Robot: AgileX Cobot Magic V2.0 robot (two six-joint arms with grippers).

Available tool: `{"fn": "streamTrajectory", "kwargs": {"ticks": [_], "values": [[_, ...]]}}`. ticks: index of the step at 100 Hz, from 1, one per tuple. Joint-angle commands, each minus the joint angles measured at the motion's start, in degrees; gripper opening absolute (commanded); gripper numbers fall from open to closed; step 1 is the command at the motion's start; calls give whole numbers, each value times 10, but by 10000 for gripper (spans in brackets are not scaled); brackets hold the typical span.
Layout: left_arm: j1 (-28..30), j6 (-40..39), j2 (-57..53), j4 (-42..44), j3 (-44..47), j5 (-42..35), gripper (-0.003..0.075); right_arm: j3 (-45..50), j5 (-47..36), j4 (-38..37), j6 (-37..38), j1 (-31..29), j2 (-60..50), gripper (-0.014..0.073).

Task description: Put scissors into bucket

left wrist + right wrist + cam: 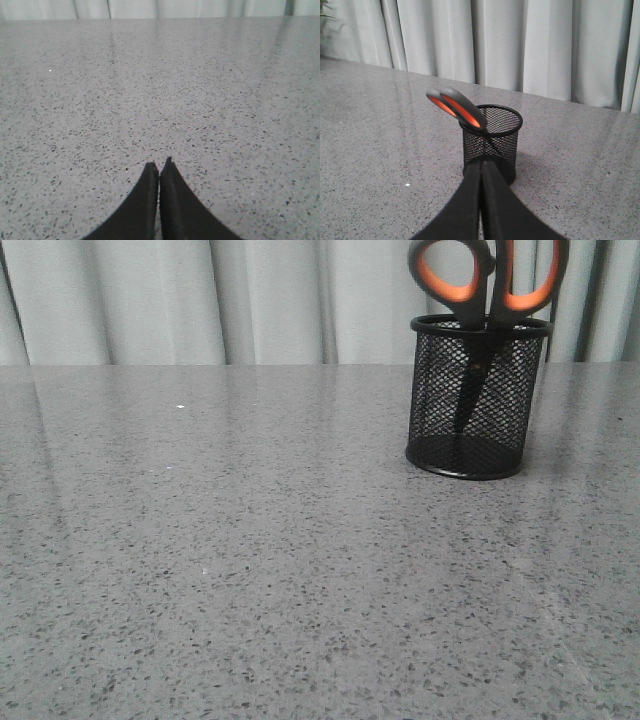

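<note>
The black wire-mesh bucket [478, 400] stands upright on the grey speckled table at the far right. The scissors [488, 285] stand in it, blades down, with the grey, orange-lined handle loops sticking out above the rim. In the right wrist view the bucket [492, 142] sits just beyond my right gripper [481, 162], and the scissors [457, 110] lean over its rim. The right gripper is shut and empty, apart from the bucket. My left gripper [159, 166] is shut and empty over bare table. Neither gripper shows in the front view.
The grey speckled table [250, 560] spreads wide to the left and front of the bucket. Pale curtains [250, 300] hang behind the table's far edge.
</note>
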Motion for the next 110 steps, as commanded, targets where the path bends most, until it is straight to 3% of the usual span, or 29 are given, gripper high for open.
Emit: {"fn": "streamTrajectory", "kwargs": {"ticks": [1, 42, 70, 89, 97, 101, 110], "values": [[2, 0, -14, -6, 16, -40, -21, -14, -40, -10, 0, -1, 6, -66], [2, 0, -14, -6, 16, -40, -21, -9, -43, -10, 0, -1, 4, -66], [2, 0, -14, -6, 16, -40, -21, 104, -79, 28, 0, -11, -3, -66], [2, 0, -14, -6, 16, -40, -21, 193, -173, 37, 0, -87, -4, -66], [2, 0, -14, -6, 16, -40, -21, 237, -240, 108, 0, -129, -4, -66], [2, 0, -14, -6, 16, -40, -21, 231, -202, 148, 0, -151, -4, -66], [2, 0, -14, -6, 16, -40, -21, 233, -182, 148, 0, -190, -5, -66]]}}
